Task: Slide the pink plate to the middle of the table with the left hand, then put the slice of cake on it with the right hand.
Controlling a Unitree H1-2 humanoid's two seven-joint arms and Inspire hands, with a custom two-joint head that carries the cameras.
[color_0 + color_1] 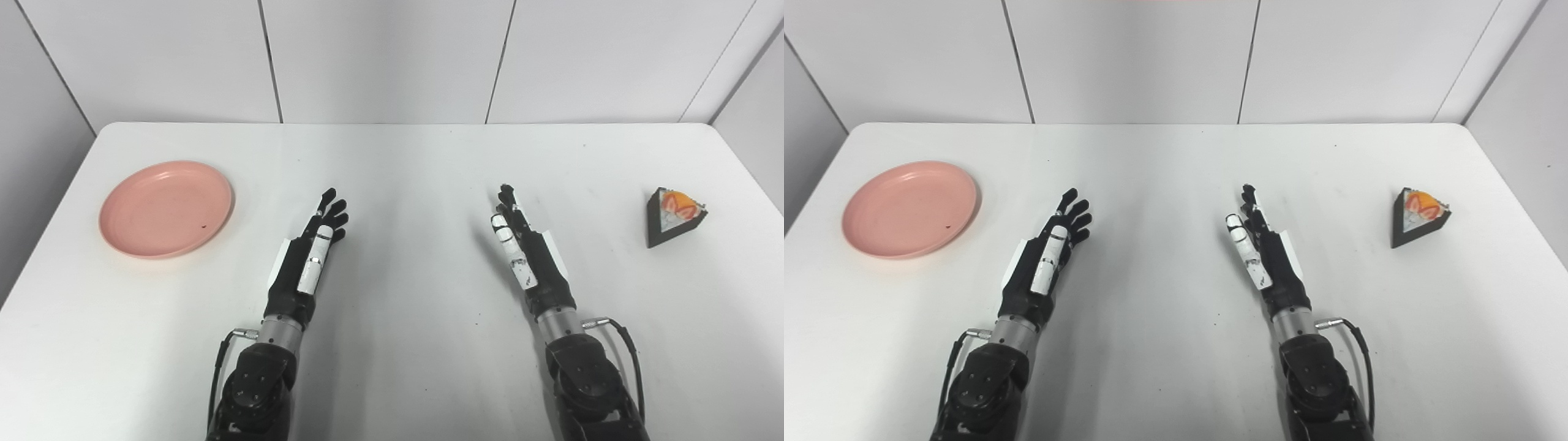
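Pink and round, the plate point(166, 208) lies flat on the white surface point(404, 165) near its left edge, well apart from both hands and away from the middle. It is bare except for a tiny dark speck toward its right side. The slice of cake point(674, 215), a dark wedge with a white and orange top, sits far over near the right edge, its point turned toward the near side. Between the two, both arms come in from the bottom edge and stretch forward over the middle of the surface. The left hand point(313, 248) is released, fingers extended and slightly spread, holding nothing, with the plate off to its left. The right hand point(520, 245) is likewise released, turned edge-on with fingers straight and thumb alongside, grasping nothing, and the cake is well to its right. Pale panelled walls point(386, 55) stand behind the surface.
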